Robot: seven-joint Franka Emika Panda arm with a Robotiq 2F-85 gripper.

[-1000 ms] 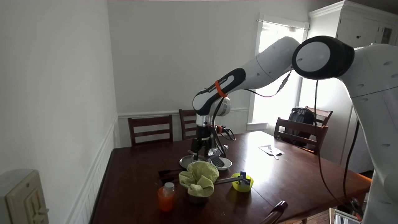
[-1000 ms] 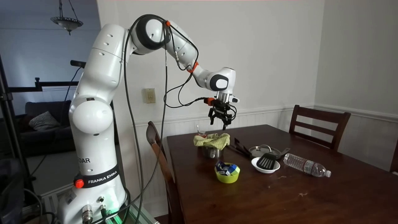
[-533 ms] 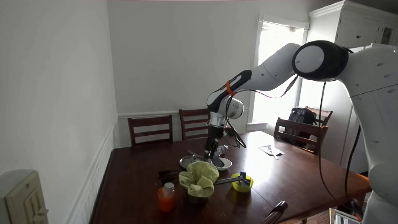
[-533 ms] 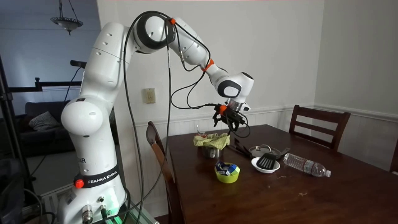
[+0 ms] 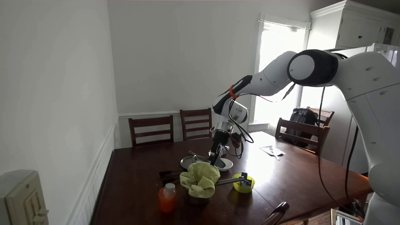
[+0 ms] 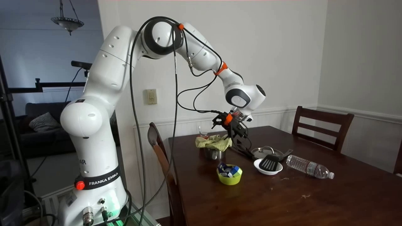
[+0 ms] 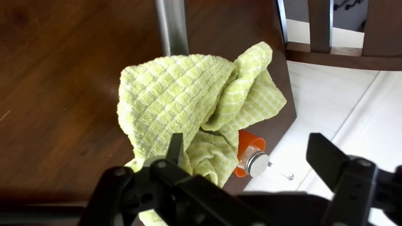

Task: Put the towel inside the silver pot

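Note:
The yellow-green checked towel (image 5: pixel 200 179) is bunched on top of the small silver pot (image 5: pixel 199 201), its edges spreading over the rim. The towel (image 6: pixel 215 142) and pot (image 6: pixel 214 153) show in both exterior views. In the wrist view the towel (image 7: pixel 176 94) hides the pot body; a metal handle (image 7: pixel 172 28) sticks out past it. My gripper (image 7: pixel 245 146) is open and empty, with one finger in front of the towel and the other off to the side. In the exterior views the gripper (image 5: pixel 213 162) is tilted beside and slightly above the towel; contact cannot be told.
An orange cup with a silver-lidded jar (image 5: pixel 167 200) stands close to the pot. A yellow-green bowl (image 6: pixel 230 179) with blue packets, a white bowl (image 6: pixel 267 171) with a black spatula, a glass lid (image 6: pixel 259 153) and a plastic bottle (image 6: pixel 309 168) are nearby. Chairs surround the table.
My arm has swung out and lowered, and the wrist has tilted so the gripper points slantwise toward the towel. The towel and pot have not moved.

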